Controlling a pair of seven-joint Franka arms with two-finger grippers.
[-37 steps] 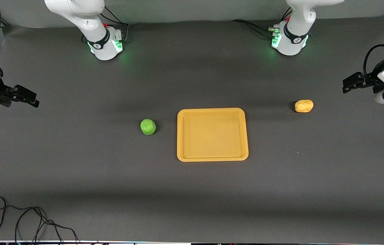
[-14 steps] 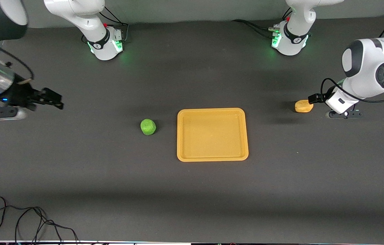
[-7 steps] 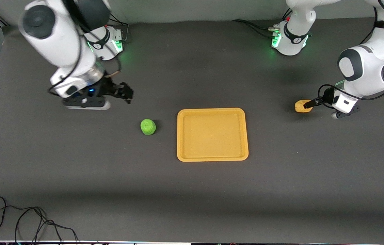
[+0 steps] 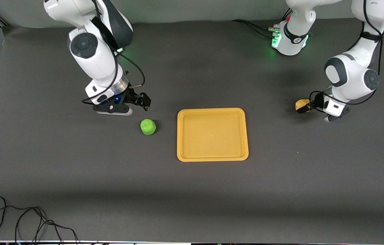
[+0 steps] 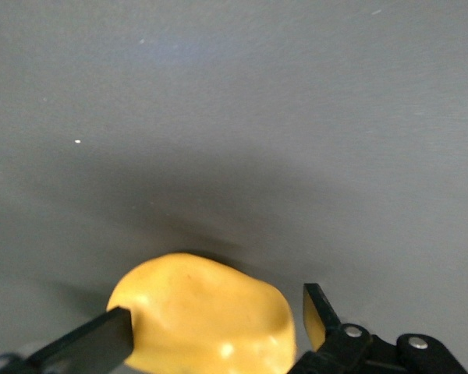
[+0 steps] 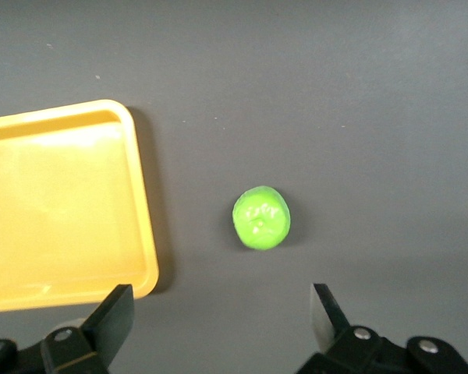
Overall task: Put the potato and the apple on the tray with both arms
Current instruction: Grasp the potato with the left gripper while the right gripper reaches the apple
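Both arms have advanced since the earlier frames. The right gripper (image 4: 143,101) has travelled from the table's edge at the right arm's end to a position above the table beside the apple (image 4: 148,126), and the left gripper (image 4: 303,107) has closed in on the potato (image 4: 300,104).

Item count: one apple, one potato, one tray (image 4: 212,157), two arms.

- Right gripper: fingers (image 6: 110,319) spread wide, grasping nothing; the apple lies clear of them on the table.
- Left gripper: fingers (image 5: 90,343) parted, straddling the potato (image 5: 207,315), which rests on the table. Contact cannot be confirmed.
- Apple: just beside the tray, toward the right arm's end.
- Potato: well apart from the tray, toward the left arm's end.
- Tray: between the two items, holding nothing.
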